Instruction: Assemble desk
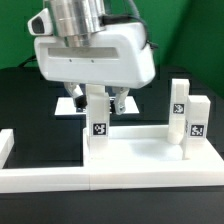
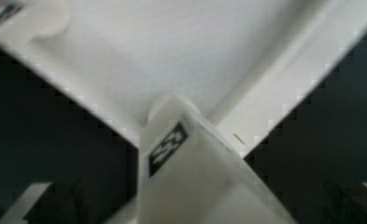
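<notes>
Black tabletop surface (image 1: 30, 115) spreads under and behind the fingers (image 1: 88, 100), dark & bare-looking w/ a slight sheen. White L-shaped border rail (image 1: 150, 185) runs low in front of the fingers, nearer the ext. camera, lying flat across the full width; its short arm (image 1: 5, 145) turns back well off to the ext. view's left of them. Green backdrop (image 1: 190, 40) stands behind, above finger height. Wrist cam: same black surface (image 2: 331, 140) on both sides, blurred.
</notes>
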Tool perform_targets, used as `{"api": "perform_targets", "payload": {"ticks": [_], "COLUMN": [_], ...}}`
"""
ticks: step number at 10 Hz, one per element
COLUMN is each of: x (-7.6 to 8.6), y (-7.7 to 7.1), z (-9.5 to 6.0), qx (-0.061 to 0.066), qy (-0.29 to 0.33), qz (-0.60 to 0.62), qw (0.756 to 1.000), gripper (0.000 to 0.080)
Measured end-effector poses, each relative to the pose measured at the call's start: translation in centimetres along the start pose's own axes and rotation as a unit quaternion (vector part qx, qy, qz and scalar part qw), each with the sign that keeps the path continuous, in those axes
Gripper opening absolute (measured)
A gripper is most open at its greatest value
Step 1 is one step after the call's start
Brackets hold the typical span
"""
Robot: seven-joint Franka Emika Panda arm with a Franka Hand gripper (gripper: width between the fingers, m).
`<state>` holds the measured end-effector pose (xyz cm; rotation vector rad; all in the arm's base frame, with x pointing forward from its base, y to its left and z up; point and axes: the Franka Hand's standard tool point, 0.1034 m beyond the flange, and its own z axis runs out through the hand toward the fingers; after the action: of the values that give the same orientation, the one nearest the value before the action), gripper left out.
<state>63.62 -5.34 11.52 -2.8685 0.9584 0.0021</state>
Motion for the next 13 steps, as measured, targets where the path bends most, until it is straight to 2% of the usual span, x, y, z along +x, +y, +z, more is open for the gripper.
{"api": "perform_targets", "payload": {"ticks": [2,3,4,5,6,7,8,11,13], "x": [-0.36,-0.35,-0.36,-0.37,-0.37,-0.33,-0.19,-0.06,0.14], "y": [-0.42,-0.43,-0.41,-0.41,-0.41,-0.26,0.04,0.16,0.12], "z": [0.05,0.04,0.10,0.11,0.11,0.13,0.14,0.21,0.19], "qx": [-0.004,-0.002,-0.003,-0.003,-0.003,-0.004,-0.005,-0.003,0.005], "qy": [0.000,0.000,-0.001,-0.001,-0.001,-0.001,-0.001,-0.002,-0.007], "qz": [-0.142,-0.166,-0.148,-0.145,-0.144,-0.106,-0.061,0.089,0.210], "qw": [0.990,0.986,0.989,0.989,0.990,0.994,0.998,0.996,0.978], "gripper": [0.0649,0.0649,0.0596,0.0596,0.0415,0.0415,0.0301,0.0296,0.0294]}}
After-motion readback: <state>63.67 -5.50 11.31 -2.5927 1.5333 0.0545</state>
